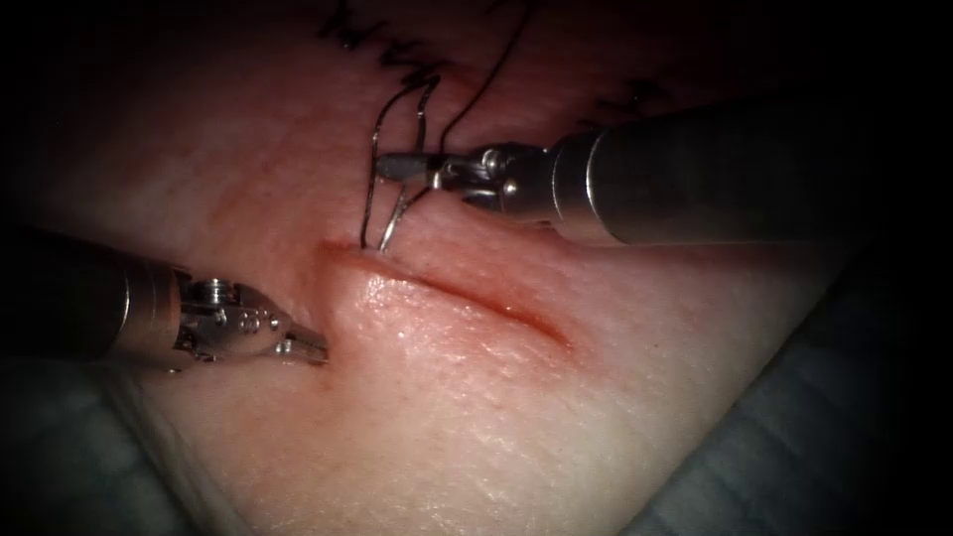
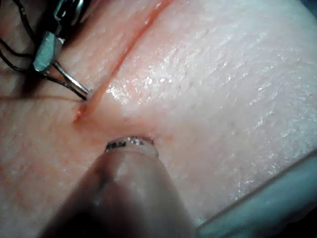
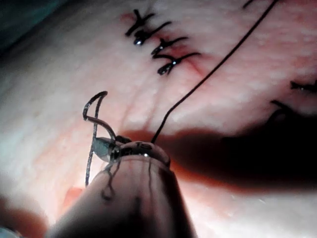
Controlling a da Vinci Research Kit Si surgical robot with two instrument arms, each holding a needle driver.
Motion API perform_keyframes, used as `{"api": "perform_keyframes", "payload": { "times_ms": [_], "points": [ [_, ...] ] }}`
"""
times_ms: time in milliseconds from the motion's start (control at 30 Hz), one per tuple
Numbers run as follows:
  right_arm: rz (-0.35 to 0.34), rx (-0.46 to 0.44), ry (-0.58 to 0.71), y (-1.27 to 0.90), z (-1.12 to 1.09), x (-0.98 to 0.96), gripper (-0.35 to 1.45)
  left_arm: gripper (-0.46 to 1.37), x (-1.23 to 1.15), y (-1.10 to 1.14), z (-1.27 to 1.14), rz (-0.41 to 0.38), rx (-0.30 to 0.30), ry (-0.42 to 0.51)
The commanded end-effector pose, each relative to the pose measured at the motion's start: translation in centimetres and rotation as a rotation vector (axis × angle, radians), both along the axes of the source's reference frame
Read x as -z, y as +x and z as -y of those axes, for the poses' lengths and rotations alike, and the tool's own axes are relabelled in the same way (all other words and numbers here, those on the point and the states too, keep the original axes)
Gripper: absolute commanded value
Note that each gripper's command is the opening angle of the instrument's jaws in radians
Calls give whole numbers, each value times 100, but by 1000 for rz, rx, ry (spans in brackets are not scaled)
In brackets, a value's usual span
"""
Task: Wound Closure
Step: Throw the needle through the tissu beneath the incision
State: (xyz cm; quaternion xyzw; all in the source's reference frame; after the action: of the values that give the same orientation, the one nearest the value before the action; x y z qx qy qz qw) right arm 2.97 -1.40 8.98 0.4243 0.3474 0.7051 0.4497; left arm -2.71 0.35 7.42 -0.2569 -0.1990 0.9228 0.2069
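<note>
Two hands: right hand clamps curved steel needle; left hand clenched, empty.

The right tool comes in from 3 o'clock above the cut, jaws closed on the needle at about mid-curve; the needle hangs toward 6 o'clock, its tip at the tissue by the cut's left end, though whether it has entered is hard to tell; thread runs from the jaws toward 12 o'clock; the left tool lies at 9 o'clock, left of the cut, holding nothing, jaws seemingly closed; older stitches sit near 12 o'clock.
</note>
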Motion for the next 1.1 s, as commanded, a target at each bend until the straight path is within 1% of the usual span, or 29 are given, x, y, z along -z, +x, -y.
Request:
{"api": "perform_keyframes", "payload": {
  "times_ms": [33, 233, 600, 833, 1100],
  "points": [
    [-9, -11, 23, 0, 1, -1, -35, -22, 0, 0, 0, 3, -3, 4],
    [-42, -52, 95, 4, 10, -2, -35, -23, -1, 0, -1, 4, -4, 4],
    [-120, -60, 183, 19, 30, -3, -35, -24, -2, 0, -2, 5, -5, 4],
    [-116, -51, 249, 24, 37, 4, -35, -25, -2, 1, -2, 7, -10, 0],
    [-120, -26, 322, 31, 49, 7, -35, -25, -3, 0, -4, 8, -11, 1]
  ]
}}
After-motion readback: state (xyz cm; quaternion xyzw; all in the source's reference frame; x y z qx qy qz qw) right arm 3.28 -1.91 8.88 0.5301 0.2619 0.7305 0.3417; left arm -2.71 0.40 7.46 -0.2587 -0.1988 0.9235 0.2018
